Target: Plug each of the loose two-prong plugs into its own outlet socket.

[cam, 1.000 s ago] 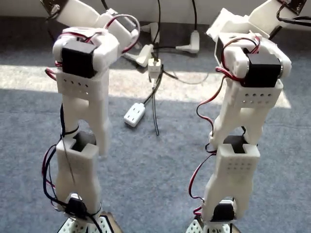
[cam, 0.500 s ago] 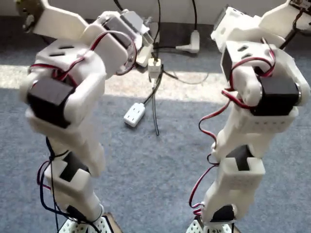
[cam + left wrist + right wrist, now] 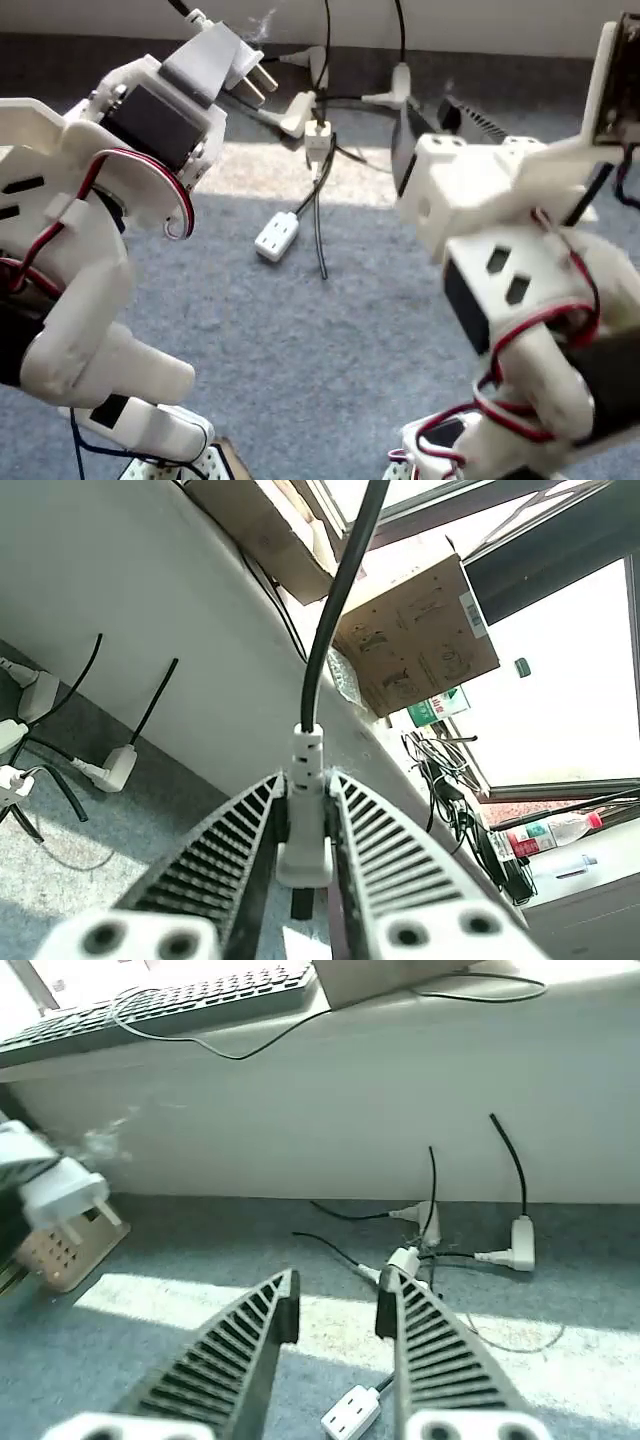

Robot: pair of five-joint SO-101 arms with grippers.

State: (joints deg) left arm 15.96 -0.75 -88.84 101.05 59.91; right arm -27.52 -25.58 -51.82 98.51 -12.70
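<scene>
- The left gripper point(image 3: 306, 785) is clamped on a white two-prong plug point(image 3: 304, 845). Both ribbed fingers press its body, and its black cord point(image 3: 335, 610) runs straight out past the fingertips.
- In the high view the plug is held up in the air, and its prongs point(image 3: 258, 82) stick out sideways toward the right arm, tilted a little downward.
- The white outlet block point(image 3: 277, 236) lies on the grey carpet point(image 3: 300, 350), below the left gripper and back toward the arm bases, slotted face up. Its long axis runs diagonally, along its own lead.
- The prongs are not aimed at those slots. I judge the wrist must turn them downward before lowering the plug.
- The right gripper point(image 3: 338, 1290) is parted and empty, and the block sits far below its fingertips and back toward the arm bases, on the carpet.
- More loose plugs point(image 3: 400, 88) lie farther out, near the wall.
- The left gripper holds the plug, and the right is not yet placed to steady the block.
</scene>
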